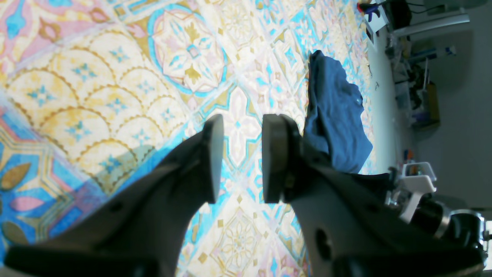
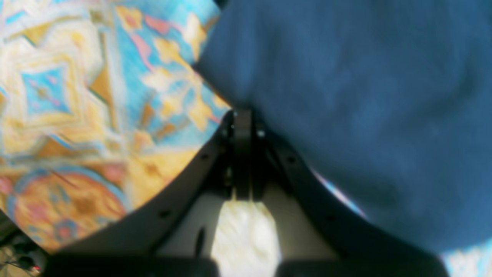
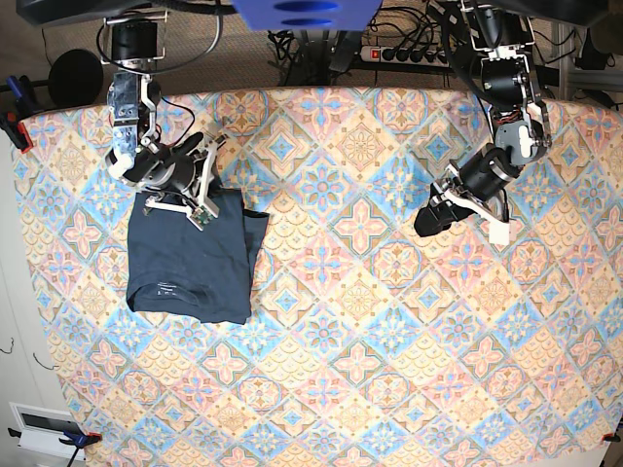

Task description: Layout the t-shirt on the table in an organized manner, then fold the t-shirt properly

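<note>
- We see the t-shirt [image 3: 193, 255] folded into a rough rectangle on the desk [image 3: 389, 370], toward its left side in the base view.
- Our right tool [image 3: 200, 216] sits at the shirt's top edge, pinched closed on the fabric.
- Our left tool [image 1: 242, 157] hangs over bare desk, well apart from the shirt, parted and empty.

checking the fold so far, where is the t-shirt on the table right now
In the base view the t-shirt lies folded near the left edge of the table, directly under the right gripper at its top edge, far from the left gripper.
</note>
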{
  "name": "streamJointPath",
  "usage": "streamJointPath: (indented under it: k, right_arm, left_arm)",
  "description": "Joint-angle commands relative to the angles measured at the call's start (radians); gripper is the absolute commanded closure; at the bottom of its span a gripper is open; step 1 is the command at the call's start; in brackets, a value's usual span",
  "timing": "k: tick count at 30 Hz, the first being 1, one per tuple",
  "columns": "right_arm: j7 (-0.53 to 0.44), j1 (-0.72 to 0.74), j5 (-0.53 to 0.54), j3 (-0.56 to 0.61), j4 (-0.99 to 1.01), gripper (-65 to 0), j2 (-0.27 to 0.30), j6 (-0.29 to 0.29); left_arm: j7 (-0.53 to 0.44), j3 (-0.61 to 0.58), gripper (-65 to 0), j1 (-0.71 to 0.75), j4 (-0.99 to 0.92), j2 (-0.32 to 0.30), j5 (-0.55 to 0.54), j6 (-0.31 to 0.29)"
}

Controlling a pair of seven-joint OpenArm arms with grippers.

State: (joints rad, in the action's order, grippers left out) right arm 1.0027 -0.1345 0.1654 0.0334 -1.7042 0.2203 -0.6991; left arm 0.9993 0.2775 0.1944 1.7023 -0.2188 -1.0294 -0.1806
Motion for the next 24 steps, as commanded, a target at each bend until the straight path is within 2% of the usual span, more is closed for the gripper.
streamJointPath:
  k: [1,6,10,17,21,24]
  right_arm:
    - [-0.018,0.017,0.013,-0.008,-0.053,0.0,0.014,0.001]
    - [-0.018,-0.057,0.013,-0.048,-0.216,0.0,0.018,0.001]
    - [-0.018,-0.156,0.013,-0.12,-0.242,0.0,0.018,0.001]
    - [-0.018,-0.192,0.013,-0.214,-0.245,0.0,0.018,0.001]
    - [-0.021,-0.27,0.013,-0.301,-0.248,0.0,0.018,0.001]
    - [-0.02,-0.339,0.013,-0.398,-0.25,0.0,0.018,0.001]
  left_arm:
    - [-0.01,0.004,-15.8,-0.002,0.035,-0.011,-0.021,-0.012]
    - [-0.01,0.006,-15.8,0.053,0.153,-0.02,-0.009,-0.012]
    - [-0.01,0.006,-15.8,0.109,0.203,-0.043,0.027,-0.012]
    - [-0.012,0.015,-15.6,0.271,0.33,-0.135,0.059,-0.012]
    - [-0.012,0.081,-10.9,0.391,0.362,-0.144,0.059,-0.012]
    - [-0.012,0.127,-4.9,0.468,0.387,-0.144,0.057,-0.012]
